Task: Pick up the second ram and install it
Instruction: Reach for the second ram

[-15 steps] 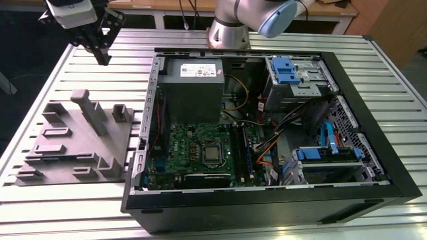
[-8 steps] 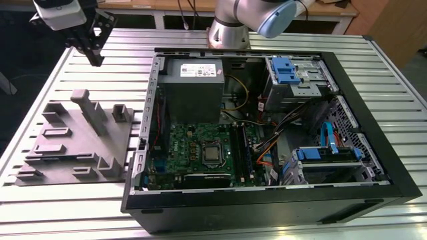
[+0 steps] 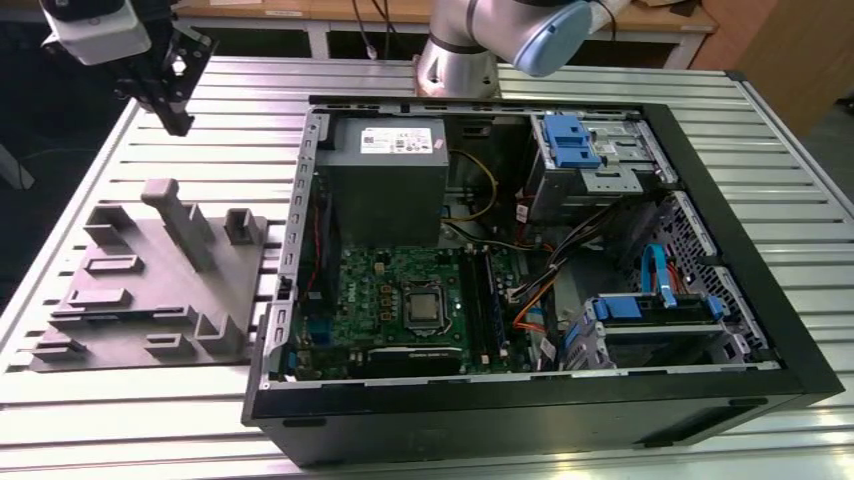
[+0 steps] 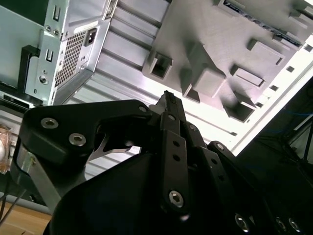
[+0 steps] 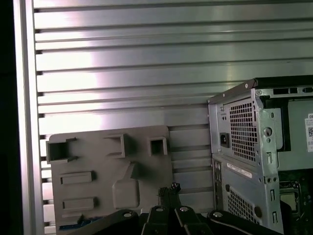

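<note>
The gripper (image 3: 175, 118) hangs over the counter (image 3: 400, 80) beyond the grey tray (image 3: 234, 300), fingers pressed together on nothing. In the first wrist view the ram (image 5: 78, 224) looks like a bluish strip along the tray's edge.

Tray posts (image 3: 180, 225) beside open case (image 3: 534, 400).

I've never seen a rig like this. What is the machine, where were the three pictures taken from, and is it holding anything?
It is one robot arm with a black gripper, a two-fingered claw. The exterior view comes from a camera off the arm; both wrist views come from cameras riding on the arm, looking past the gripper. On the slatted metal table stand an open computer case and, on the exterior view's left, a grey moulded tray. The gripper hovers near the tray, shut, holding nothing.
</note>
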Tool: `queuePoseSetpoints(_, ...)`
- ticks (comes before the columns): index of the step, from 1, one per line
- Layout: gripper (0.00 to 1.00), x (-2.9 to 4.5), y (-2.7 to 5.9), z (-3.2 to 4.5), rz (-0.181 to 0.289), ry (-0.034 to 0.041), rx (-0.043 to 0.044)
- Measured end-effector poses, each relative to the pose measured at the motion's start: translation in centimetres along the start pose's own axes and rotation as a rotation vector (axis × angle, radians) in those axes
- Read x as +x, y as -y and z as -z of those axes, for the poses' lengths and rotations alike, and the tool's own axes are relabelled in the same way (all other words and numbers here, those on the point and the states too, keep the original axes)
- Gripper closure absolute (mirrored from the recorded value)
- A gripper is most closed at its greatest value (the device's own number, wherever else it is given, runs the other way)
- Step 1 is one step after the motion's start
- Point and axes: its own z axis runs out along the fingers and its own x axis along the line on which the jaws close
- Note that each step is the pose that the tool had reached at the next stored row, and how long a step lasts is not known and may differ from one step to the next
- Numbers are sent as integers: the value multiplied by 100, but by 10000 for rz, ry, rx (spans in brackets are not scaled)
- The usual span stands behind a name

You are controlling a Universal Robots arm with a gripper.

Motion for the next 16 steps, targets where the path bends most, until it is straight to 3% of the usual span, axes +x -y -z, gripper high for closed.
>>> queuePoseSetpoints(16,90,215,32,-40,0,-1,1)
